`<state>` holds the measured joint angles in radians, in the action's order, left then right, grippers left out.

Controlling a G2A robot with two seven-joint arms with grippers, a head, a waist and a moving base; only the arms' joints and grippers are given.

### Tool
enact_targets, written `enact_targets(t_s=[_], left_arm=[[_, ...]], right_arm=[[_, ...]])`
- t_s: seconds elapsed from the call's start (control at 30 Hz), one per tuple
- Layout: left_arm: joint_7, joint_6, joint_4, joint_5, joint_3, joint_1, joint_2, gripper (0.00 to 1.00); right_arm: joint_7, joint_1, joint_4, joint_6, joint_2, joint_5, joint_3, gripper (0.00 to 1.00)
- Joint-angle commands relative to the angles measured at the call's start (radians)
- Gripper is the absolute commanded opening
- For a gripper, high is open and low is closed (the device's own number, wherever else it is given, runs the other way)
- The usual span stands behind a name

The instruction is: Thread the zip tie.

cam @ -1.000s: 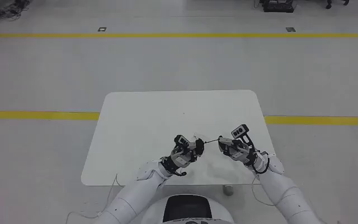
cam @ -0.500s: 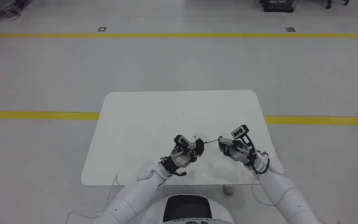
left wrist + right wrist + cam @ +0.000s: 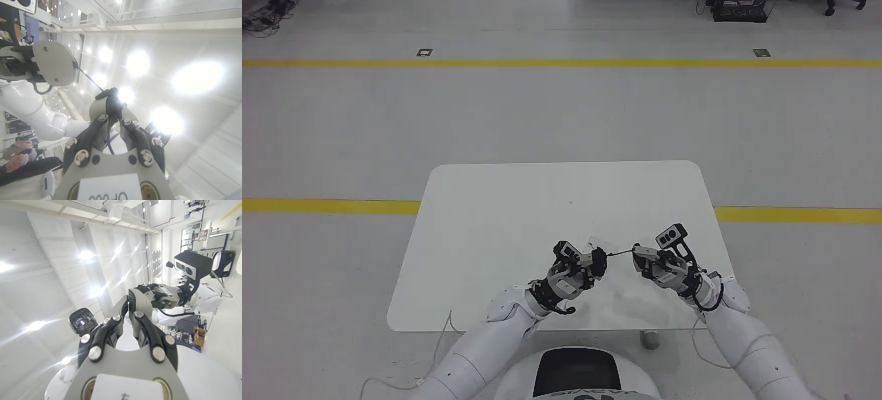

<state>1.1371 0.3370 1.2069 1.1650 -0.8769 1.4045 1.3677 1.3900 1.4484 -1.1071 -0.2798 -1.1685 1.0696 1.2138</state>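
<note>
A thin black zip tie (image 3: 618, 252) stretches between my two grippers, above the front right part of the white table (image 3: 522, 210). My left gripper (image 3: 598, 258) is shut on the tie's head end (image 3: 110, 94). From there the strap (image 3: 90, 79) runs straight to my right gripper (image 3: 639, 254), which is shut on the tail end. In the left wrist view a further length of the tie (image 3: 109, 138) hangs down between the left fingers (image 3: 98, 108). The right wrist view has the right fingers (image 3: 136, 302) pressed together, with the left gripper (image 3: 160, 296) just beyond them.
Both grippers hover close to the table's front edge (image 3: 622, 328). The table's bare white top spreads out behind and to the left of them. Yellow floor lines (image 3: 332, 206) run past the table on both sides.
</note>
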Motion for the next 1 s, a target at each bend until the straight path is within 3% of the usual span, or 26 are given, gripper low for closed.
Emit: enact_targets(t_s=[0.0, 0.97], left_arm=[[0.0, 0.0, 0.0, 0.0, 0.0, 0.0, 0.0, 0.0], [0.0, 0.0, 0.0, 0.0, 0.0, 0.0, 0.0, 0.0]], right_arm=[[0.0, 0.0, 0.003, -0.001, 0.0, 0.0, 0.0, 0.0], [0.0, -0.01, 0.038, -0.001, -0.004, 0.008, -0.002, 0.0]])
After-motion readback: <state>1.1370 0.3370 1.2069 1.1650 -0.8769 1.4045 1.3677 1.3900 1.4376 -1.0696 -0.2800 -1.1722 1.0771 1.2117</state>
